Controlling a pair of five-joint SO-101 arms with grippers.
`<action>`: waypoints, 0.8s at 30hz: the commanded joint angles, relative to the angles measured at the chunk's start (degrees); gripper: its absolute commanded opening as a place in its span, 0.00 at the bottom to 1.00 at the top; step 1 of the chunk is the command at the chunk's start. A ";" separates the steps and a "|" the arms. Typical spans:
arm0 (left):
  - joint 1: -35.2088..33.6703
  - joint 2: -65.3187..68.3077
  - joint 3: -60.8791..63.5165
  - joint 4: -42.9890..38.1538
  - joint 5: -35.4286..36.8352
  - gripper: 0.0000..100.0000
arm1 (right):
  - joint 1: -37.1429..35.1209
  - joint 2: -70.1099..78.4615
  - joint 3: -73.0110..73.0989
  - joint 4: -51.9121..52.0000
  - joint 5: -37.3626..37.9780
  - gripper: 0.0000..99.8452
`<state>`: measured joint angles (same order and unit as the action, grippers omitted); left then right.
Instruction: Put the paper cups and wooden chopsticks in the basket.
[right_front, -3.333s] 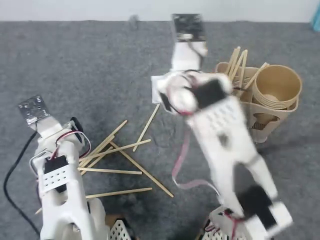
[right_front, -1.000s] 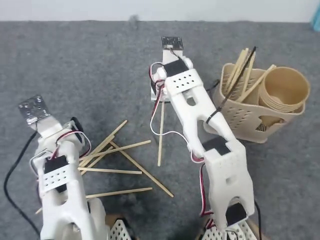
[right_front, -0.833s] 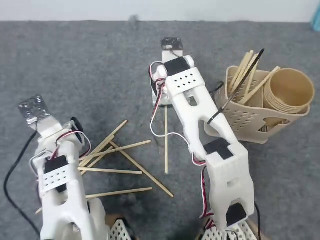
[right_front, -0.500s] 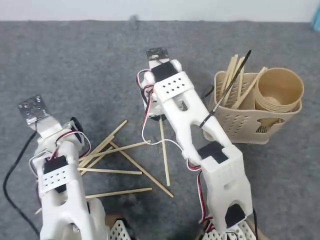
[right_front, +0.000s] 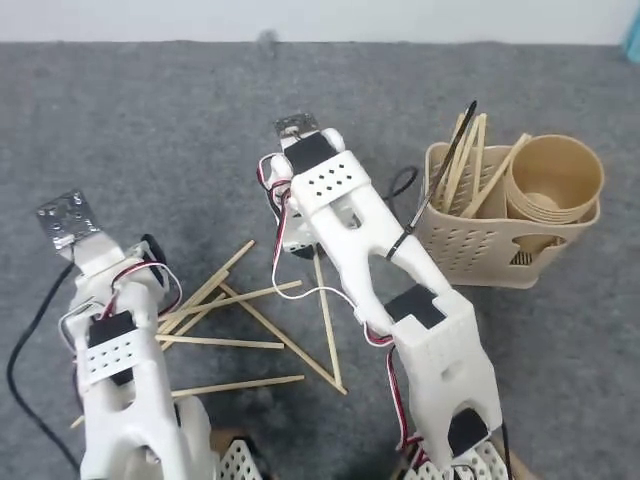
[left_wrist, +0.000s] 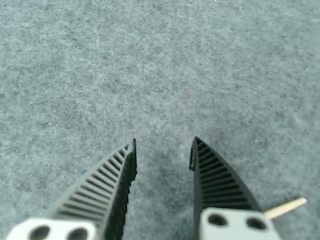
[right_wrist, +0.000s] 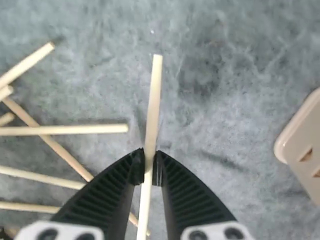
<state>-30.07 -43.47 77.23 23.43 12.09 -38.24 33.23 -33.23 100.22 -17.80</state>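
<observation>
The right gripper (right_wrist: 148, 165) is pinching one wooden chopstick (right_wrist: 152, 115) partway along its length, its ribbed black fingers (right_wrist: 131, 172) pressed to either side of the stick. The stick is pale, straight and square-cut at the end (plain unpainted wood). In the high view it runs from beneath the arm's wrist, near the centre, down toward 6 o'clock, its far end by the other sticks. The loose chopsticks (right_front: 230, 300), of the same pale wood, lie criss-crossed on the grey carpet (right_front: 150, 130) at about 8 o'clock, several overlapping in a fan. The basket (right_front: 480, 250), beige plastic with perforated walls, stands at 3 o'clock. It holds a nested stack of tan paper cups (right_front: 555, 180) on its 3 o'clock side and a bunch of upright chopsticks (right_front: 465, 165) leaning in its 9 o'clock side. The left gripper (left_wrist: 164, 147) hangs over bare carpet at 9 o'clock with its fingers spread apart and nothing between them; a stick end (left_wrist: 285, 207) peeks out beside one finger.
</observation>
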 joint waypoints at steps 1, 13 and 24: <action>0.35 0.09 -2.42 -1.41 -0.53 0.17 | -1.01 -6.46 -1.67 2.68 0.70 0.01; 0.35 0.09 -2.42 -1.41 -0.53 0.17 | -4.62 -20.00 20.57 -6.73 1.05 0.01; 0.35 0.09 -2.42 -1.41 -0.53 0.17 | -0.40 -18.24 29.01 -19.03 6.07 0.14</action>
<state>-30.07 -43.47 77.23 23.43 12.09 -39.91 16.26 -3.78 82.55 -13.49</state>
